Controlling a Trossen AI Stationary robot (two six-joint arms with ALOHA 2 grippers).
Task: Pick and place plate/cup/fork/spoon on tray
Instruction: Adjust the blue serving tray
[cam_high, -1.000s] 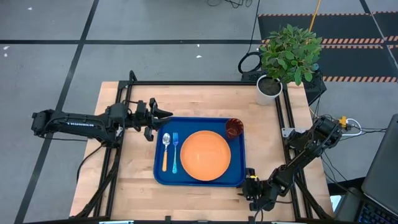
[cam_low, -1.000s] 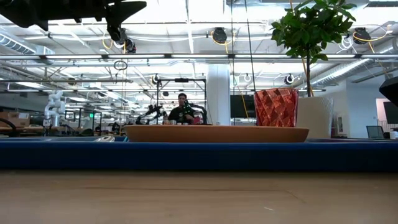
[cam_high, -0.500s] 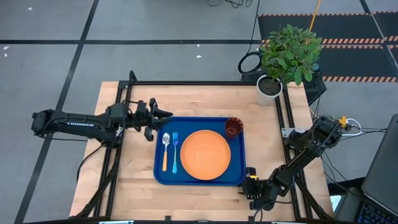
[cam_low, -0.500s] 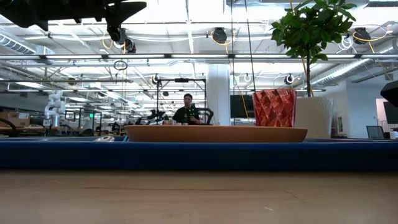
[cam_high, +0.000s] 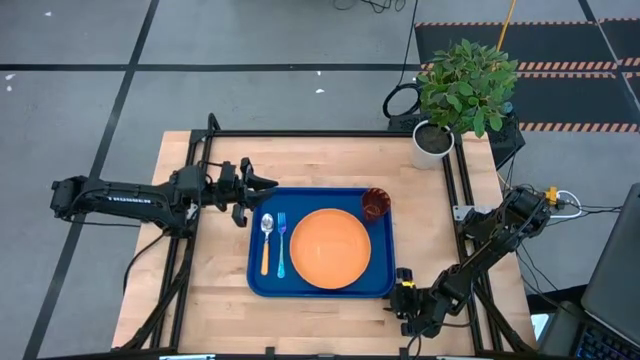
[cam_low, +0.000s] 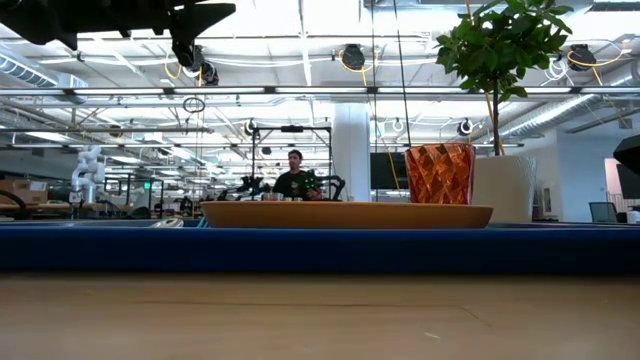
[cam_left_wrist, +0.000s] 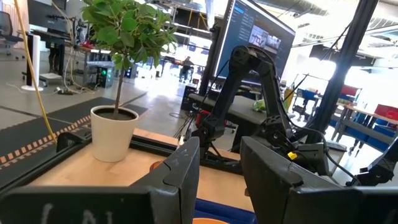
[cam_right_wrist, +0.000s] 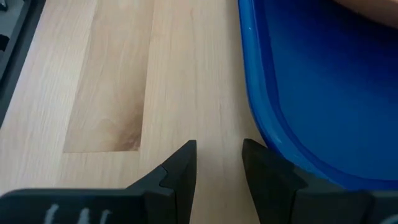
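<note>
The tray (cam_high: 320, 290) was seen centred on the table (cam_high: 330, 160), w/ all four items on it. The plate (cam_high: 330, 249) was laid in the tray's middle. The cup (cam_high: 376, 205) was stood upright at the far right corner, just beside the plate. The spoon (cam_high: 267, 243) and fork (cam_high: 282, 245) were laid side by side along the tray's left part, spoon outermost. The left gripper (cam_high: 262, 185) was held raised off the table near the tray's far left corner, fingers parted w/ a narrow gap, nothing gripped. The right gripper (cam_high: 403, 285) was parked low by the tray's near right corner, fingers likewise slightly apart & empty. A potted plant (cam_high: 455, 90) was stood at the far right table corner. A person (cam_low: 296, 178) was seen far back in the room.
</note>
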